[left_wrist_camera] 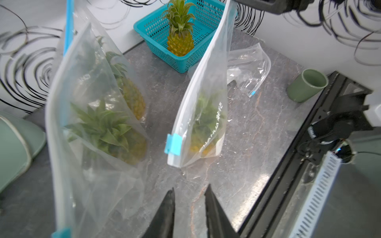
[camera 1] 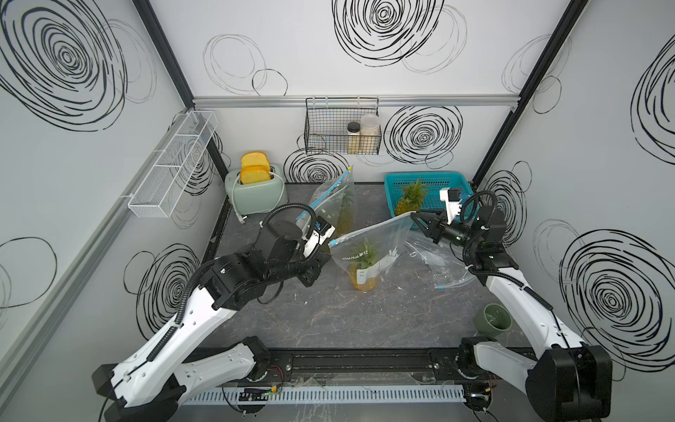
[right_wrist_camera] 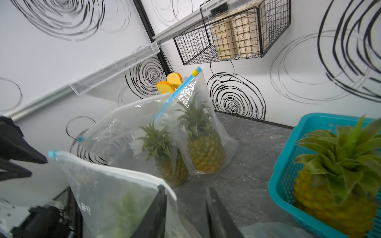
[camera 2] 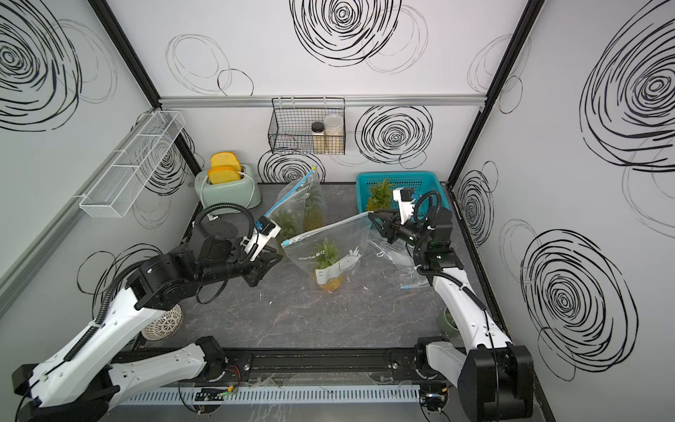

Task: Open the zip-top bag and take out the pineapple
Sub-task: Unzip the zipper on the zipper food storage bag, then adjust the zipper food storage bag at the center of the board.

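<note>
The clear zip-top bag (camera 1: 380,244) stands mid-table in both top views, its top edge sloping up to the right. Its blue slider (camera 1: 333,242) sits at the left end of the zip. The pineapple (camera 1: 365,279) is upright inside it. My left gripper (left_wrist_camera: 189,190) is open and empty, a short way from the slider (left_wrist_camera: 172,144). My right gripper (right_wrist_camera: 185,188) is open at the bag's raised right corner. The white zip edge (right_wrist_camera: 144,177) rests against one finger; the other finger is clear of it.
Two more bagged pineapples (camera 1: 341,208) stand behind, near a mint toaster (camera 1: 255,190). A teal basket (camera 1: 392,182) at the back right holds a bare pineapple (camera 1: 411,199). An empty bag (camera 1: 442,266) and a green cup (camera 1: 493,321) lie at the right.
</note>
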Motion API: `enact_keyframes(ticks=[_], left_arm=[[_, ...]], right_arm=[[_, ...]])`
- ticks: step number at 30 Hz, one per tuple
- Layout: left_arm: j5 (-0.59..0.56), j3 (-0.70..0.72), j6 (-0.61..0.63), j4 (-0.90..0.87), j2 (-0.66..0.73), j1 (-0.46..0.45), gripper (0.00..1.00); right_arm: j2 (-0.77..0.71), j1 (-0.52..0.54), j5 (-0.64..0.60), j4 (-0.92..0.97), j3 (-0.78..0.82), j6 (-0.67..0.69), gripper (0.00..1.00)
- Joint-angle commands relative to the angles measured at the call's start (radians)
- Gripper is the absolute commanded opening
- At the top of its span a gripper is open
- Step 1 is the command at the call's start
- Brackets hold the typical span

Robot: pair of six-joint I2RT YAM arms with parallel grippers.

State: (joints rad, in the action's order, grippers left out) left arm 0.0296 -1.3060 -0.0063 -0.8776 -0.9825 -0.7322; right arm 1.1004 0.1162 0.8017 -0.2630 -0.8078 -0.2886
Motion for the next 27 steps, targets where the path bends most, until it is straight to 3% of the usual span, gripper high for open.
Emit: enact_keyframes(ticks=[1, 3, 6, 9, 11, 14, 20, 27], left_arm=[[-0.050, -0.068, 0.014, 0.060, -0.009, 0.025, 0.37], [-0.032, -0.119, 0.035, 0.091, -0.035, 0.059, 0.33], [0.022, -0.191, 0.065, 0.136, -0.089, 0.134, 0.17], [0.185, -0.227, 0.086, 0.185, -0.164, 0.251, 0.02], [0.306, -0.224, 0.085, 0.218, -0.225, 0.300, 0.00], [0.355, -0.181, 0.090, 0.265, -0.294, 0.278, 0.00], [0.293, 0.011, 0.072, 0.377, -0.308, 0.183, 0.00], [0.259, 0.226, 0.021, 0.491, -0.288, 0.138, 0.00]], right_arm=[[-0.044, 0.013, -0.052, 0.059, -0.068, 0.020, 0.52], [-0.075, 0.021, -0.084, 0.098, -0.074, 0.021, 0.58], [-0.134, 0.043, -0.157, 0.208, -0.092, 0.024, 0.58], [-0.174, 0.082, -0.219, 0.331, -0.095, -0.006, 0.36], [-0.180, 0.114, -0.237, 0.417, -0.087, -0.026, 0.22], [-0.213, 0.198, -0.295, 0.446, -0.019, -0.082, 0.13], [-0.234, 0.345, -0.365, 0.394, 0.141, -0.224, 0.13], [-0.136, 0.381, -0.344, 0.273, 0.255, -0.318, 0.15]])
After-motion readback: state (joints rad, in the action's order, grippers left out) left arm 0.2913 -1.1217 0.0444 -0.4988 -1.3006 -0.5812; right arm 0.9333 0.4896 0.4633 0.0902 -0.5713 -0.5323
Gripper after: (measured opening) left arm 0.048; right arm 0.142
